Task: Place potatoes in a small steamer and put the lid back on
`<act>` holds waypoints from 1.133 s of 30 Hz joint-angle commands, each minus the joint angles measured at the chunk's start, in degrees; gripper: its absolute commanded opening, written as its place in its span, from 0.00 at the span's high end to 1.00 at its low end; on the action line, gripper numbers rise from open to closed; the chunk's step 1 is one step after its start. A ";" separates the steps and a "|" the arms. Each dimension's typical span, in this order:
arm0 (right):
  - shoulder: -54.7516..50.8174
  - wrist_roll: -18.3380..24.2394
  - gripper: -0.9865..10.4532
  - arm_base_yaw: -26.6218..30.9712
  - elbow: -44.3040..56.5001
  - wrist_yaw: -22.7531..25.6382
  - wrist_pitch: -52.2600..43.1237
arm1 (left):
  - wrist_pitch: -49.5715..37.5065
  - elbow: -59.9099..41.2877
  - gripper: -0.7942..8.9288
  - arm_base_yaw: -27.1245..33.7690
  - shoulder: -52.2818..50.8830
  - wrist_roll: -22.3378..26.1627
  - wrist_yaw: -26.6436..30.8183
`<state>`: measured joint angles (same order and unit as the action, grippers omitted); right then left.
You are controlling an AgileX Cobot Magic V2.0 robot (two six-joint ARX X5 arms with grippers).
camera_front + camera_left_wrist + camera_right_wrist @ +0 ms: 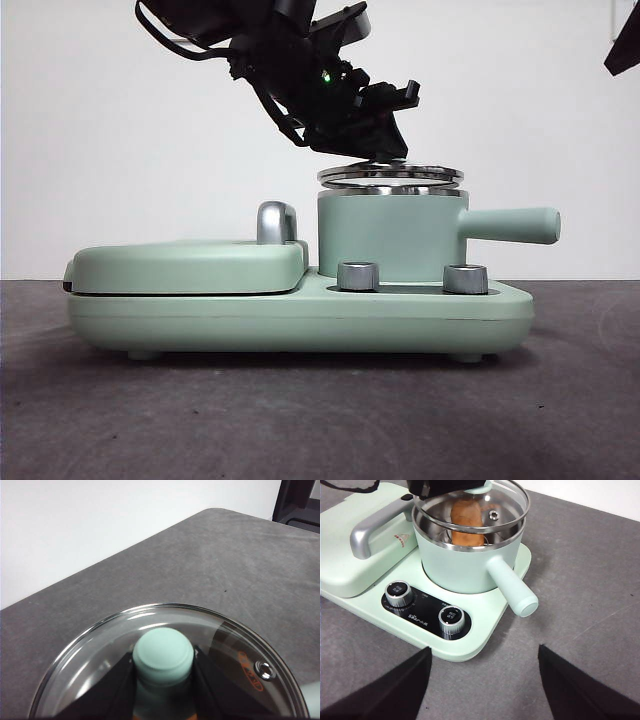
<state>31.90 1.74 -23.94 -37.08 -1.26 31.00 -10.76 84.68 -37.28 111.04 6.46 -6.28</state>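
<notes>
The mint-green small steamer [390, 235] stands on the right half of the cooker base [300, 318], its straight handle [515, 225] pointing right. Inside it lies the orange-brown potato [466, 522]. The glass lid [390, 176] hovers just above the steel rim, slightly tilted, a thin gap showing below it. My left gripper [385, 150] comes down from above, shut on the lid's mint knob [163, 655], with a jaw on either side. My right gripper [485, 680] stands open over the table in front of the cooker, holding nothing.
The flat mint griddle cover [190, 265] with its chrome handle [277, 222] fills the base's left half. Two steel dials [358, 276] [465, 278] sit on the front of the base. A black tip of the waiting arm [625, 45] shows at the upper right corner.
</notes>
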 commanded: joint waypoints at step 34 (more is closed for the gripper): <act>0.17 0.61 0.63 -0.28 -0.39 0.22 0.42 | 8.63 2.03 0.90 -1.05 0.98 1.88 -0.11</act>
<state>31.90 1.74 -23.94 -37.08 -1.26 31.75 -3.90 85.97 -37.76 111.00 8.32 -6.33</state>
